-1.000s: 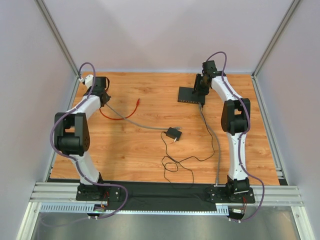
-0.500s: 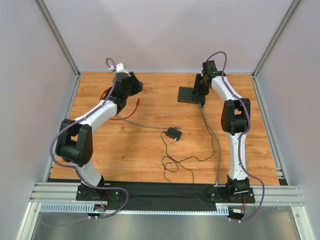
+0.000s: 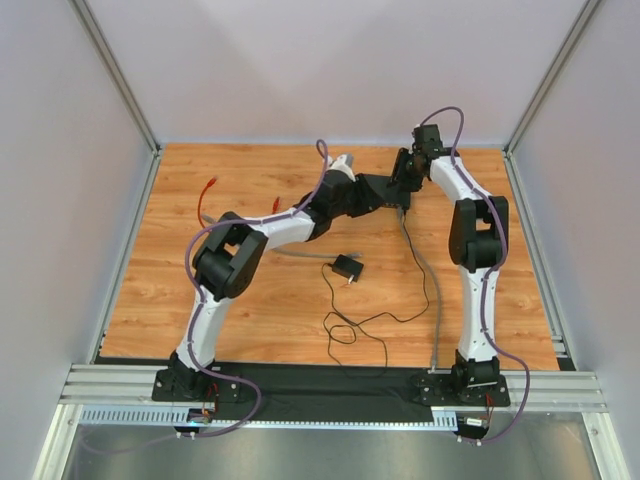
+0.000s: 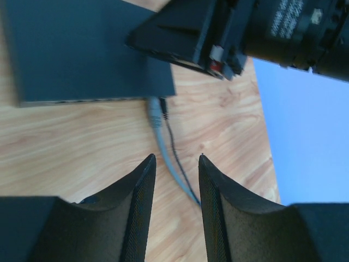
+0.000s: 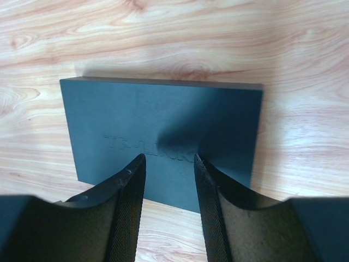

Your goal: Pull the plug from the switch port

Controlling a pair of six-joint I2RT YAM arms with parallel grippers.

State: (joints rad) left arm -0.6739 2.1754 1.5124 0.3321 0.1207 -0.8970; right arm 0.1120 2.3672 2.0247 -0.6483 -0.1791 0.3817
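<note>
black switch (image 5: pixel 163 125): lies flat on wooden table (image 5: pixel 163 33)
grey plug (image 4: pixel 155 111): seated in switch's front edge
left gripper (image 4: pixel 175 159): jaws apart above cable (image 4: pixel 159 137), just off switch
right gripper (image 5: pixel 169 158): jaws apart over switch top

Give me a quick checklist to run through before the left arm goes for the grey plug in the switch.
1. The grey plug seated in the switch: ok.
2. The left gripper open and empty: ok.
3. The plug inside the left gripper: not ok, it lies beyond the tips.
4. The thin black cord clear of the plug: not ok, it runs right beside it.
5. The right gripper bracing the switch: cannot tell. Its open jaws are over the top, but contact is not visible.
</note>
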